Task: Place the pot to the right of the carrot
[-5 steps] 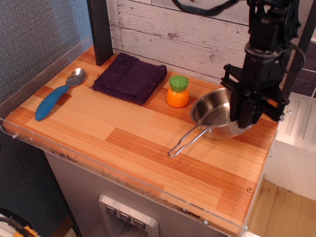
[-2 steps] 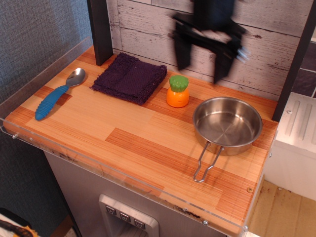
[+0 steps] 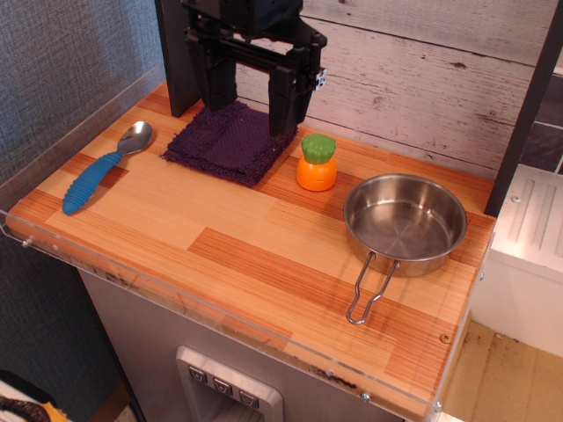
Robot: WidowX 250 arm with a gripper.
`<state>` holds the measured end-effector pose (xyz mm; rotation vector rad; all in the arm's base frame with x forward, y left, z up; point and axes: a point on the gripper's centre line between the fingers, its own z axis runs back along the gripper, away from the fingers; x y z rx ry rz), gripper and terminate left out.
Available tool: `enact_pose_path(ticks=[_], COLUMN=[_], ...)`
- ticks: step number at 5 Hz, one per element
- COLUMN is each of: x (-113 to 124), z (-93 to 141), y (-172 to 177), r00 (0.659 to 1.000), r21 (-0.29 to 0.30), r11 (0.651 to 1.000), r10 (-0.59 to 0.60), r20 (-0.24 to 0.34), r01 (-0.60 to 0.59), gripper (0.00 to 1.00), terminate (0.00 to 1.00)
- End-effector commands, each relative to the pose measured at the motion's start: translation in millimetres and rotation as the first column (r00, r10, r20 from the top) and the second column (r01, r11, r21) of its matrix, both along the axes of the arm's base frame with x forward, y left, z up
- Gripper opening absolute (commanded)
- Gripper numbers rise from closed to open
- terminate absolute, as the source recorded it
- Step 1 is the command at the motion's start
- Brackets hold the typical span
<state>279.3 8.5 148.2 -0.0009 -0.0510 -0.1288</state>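
- Shallow round shiny stainless-steel pot (image 3: 405, 221) sitting flat on the striped wooden tabletop (image 3: 220, 246), right-hand part of the surface, close to the right edge.
- Empty inside; bare metal floor visible.
- Folding wire-loop handle (image 3: 370, 288) lying down on the wood, pointing toward the front edge, slightly left of the pot's centre.
- Small stubby orange plastic toy carrot with rounded green top (image 3: 317, 162) standing upright, just left of the pot and a little further back. Near but not touching; strip of wood visible between them.
- Black two-finger robot gripper (image 3: 252, 88) up at the back left, above the dark purple folded cloth (image 3: 230, 138). Fingers spread wide apart, nothing between them, released.
- Right finger (image 3: 283, 98) hanging just left of the carrot's green top, not in contact. Left finger over the cloth's rear part; contact with the cloth not determinable.
- Gripper well apart from the pot.
- Cloth lying flat at the back, left of the carrot, near it.
- Metal spoon with ribbed blue handle (image 3: 104, 167) at far left, bowl toward the back, handle toward the front-left, well apart from everything else.
- Clear acrylic rim (image 3: 176, 303) running along the front and left edges of the table.
- Whitewashed plank wall (image 3: 413, 70) behind.
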Motion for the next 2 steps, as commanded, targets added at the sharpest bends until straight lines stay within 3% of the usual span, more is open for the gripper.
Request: enact_pose_path(ticks=[1, 2], x=[-16.8, -16.8], z=[15.4, 15.4], y=[8.1, 8.1], r00=[0.999, 0.999], r21=[0.002, 0.002], r11=[1.000, 1.000], r10=[-0.012, -0.012], r20=[0.033, 0.033], r01=[0.012, 0.012], gripper=[1.00, 1.00], terminate=[0.00, 1.00])
